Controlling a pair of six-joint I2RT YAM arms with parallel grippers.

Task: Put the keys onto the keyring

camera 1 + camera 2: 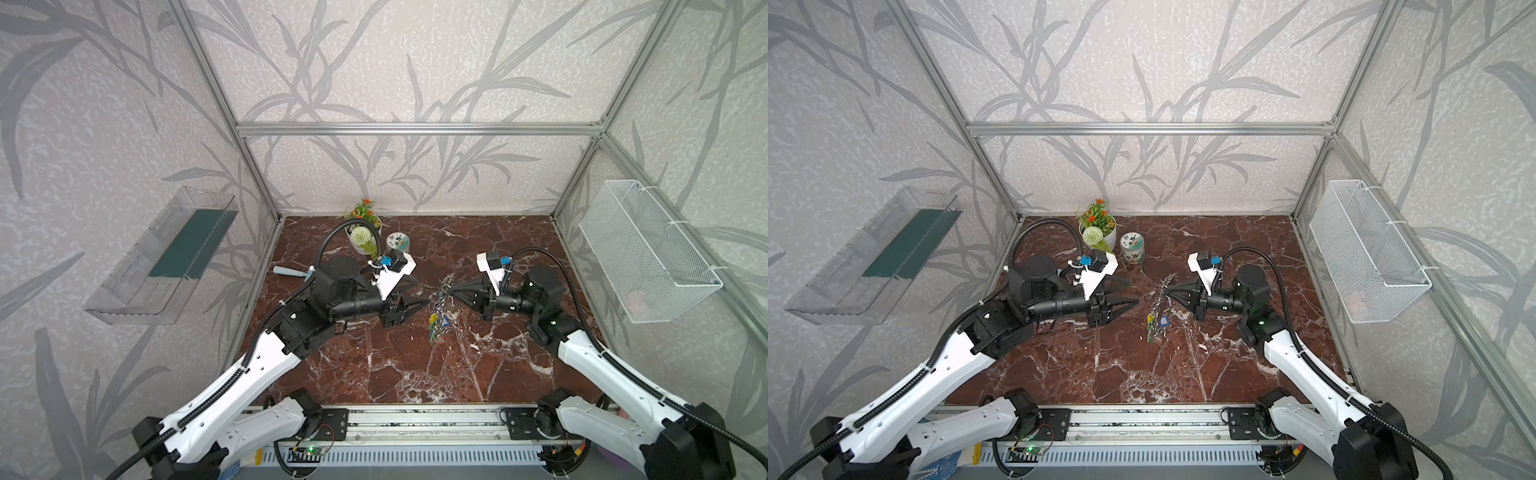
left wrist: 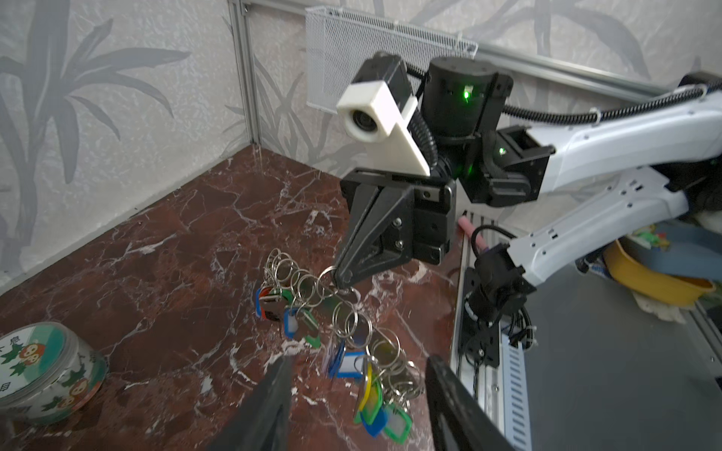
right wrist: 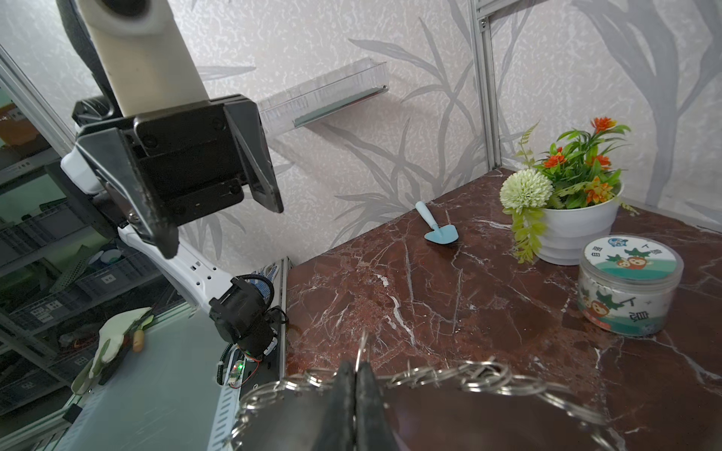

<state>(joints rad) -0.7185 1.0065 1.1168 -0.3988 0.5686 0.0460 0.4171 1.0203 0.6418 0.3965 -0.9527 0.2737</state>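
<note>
We find the right gripper [image 2: 344, 278] clamped on the keyring [image 2: 302, 281] — coloured tags dangling below. The left gripper [image 1: 417, 294] stands parted and empty, just beside it. The keys [image 2: 327, 357], pale-lilac-tagged, hang among those tags.

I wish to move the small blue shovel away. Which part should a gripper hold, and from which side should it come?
Hold the shovel by its straight handle, coming from above with the jaws across it. It lies flat on the table, so only its top is free; the handle is narrow and even, the blade wide and flat. The open left gripper seems nearer.
</note>
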